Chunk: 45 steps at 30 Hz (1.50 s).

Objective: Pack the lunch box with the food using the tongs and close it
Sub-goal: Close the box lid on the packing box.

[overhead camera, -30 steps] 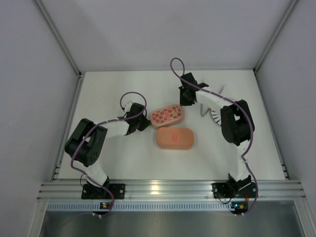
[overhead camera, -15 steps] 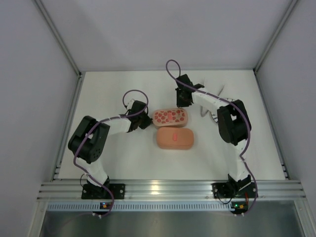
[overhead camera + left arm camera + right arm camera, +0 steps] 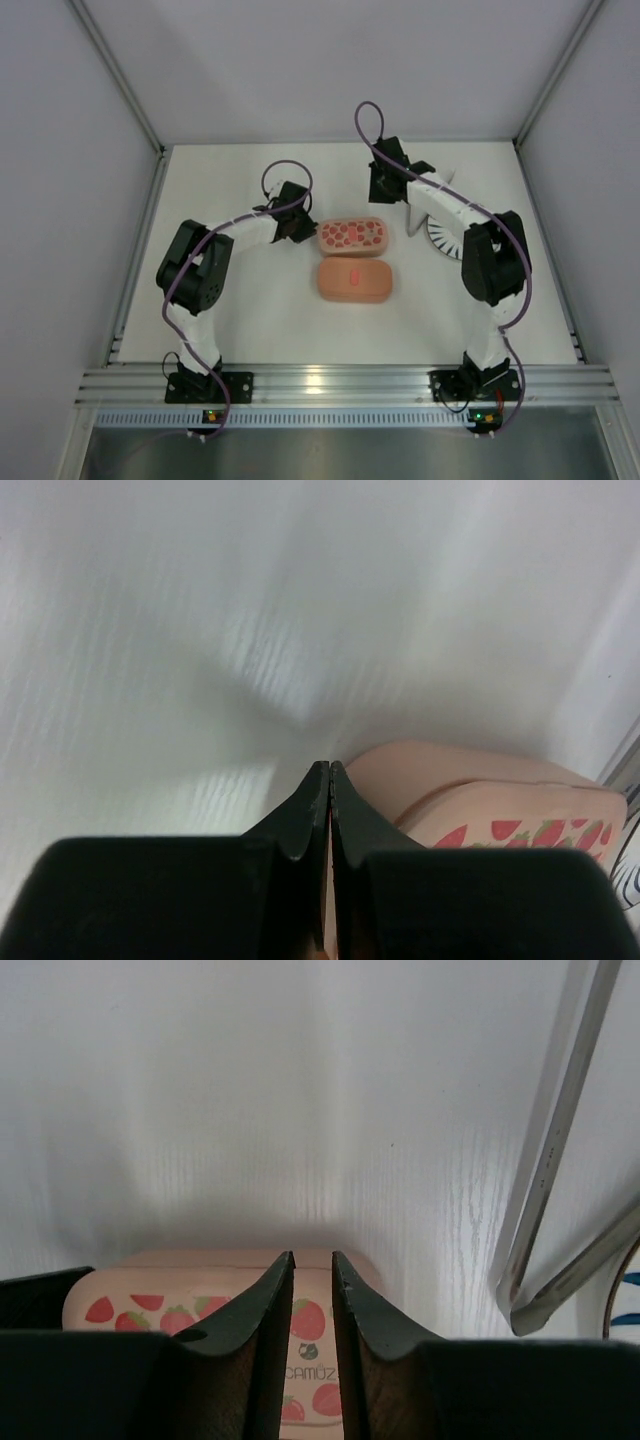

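Observation:
Two salmon-pink lunch box halves lie mid-table, both lidded. The far one [image 3: 352, 236] has a strawberry-print lid [image 3: 200, 1312]; the near one [image 3: 354, 280] is plain with a small red mark. My left gripper [image 3: 303, 229] is shut with nothing in it, its tips [image 3: 329, 765] at the left end of the strawberry box [image 3: 480, 800]. My right gripper [image 3: 384, 196] hangs above that box's far right corner, jaws [image 3: 312, 1255] a narrow gap apart and empty. The silvery tongs [image 3: 550, 1160] lie on the table to its right. No food shows.
A white plate with black radial stripes [image 3: 440, 240] sits right of the boxes, partly under my right arm; its rim [image 3: 625, 1295] shows at the right wrist view's edge. Grey walls enclose the white table [image 3: 230, 300] on three sides.
The strawberry box has turned from tilted to level and slid slightly right. My left gripper followed its left end rightward. My right gripper drew back up and right, off the box.

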Motion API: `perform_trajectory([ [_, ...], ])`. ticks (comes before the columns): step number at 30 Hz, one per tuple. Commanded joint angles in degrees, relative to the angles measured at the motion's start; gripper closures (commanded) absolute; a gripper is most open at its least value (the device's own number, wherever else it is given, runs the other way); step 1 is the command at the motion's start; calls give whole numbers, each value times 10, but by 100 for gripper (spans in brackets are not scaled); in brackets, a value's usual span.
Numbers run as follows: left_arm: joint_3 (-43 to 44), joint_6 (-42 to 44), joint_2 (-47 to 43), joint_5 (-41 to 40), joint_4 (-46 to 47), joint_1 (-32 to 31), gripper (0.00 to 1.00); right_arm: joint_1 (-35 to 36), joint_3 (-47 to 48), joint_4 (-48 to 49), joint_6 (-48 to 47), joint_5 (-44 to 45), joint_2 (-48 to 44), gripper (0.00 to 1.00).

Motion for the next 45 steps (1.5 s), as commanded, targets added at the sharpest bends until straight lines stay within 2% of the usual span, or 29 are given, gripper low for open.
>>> perform_trajectory([
  [1,63,29,22,-9,-53,-2,96,-13,-10,-23,5,11,-57,78],
  [7,94,36,39,-19,-72,-2,96,-15,-49,-16,4,0,-99,78],
  [10,104,40,45,-19,-74,-1,96,-15,-81,3,7,-48,-122,78],
  [20,136,41,69,-25,-95,-4,93,14,-138,38,6,-108,-153,79],
  [30,138,44,70,-25,-96,-6,93,63,-113,45,20,-111,-126,79],
  [45,142,51,68,-20,-99,-6,93,65,-153,59,33,-98,-37,80],
])
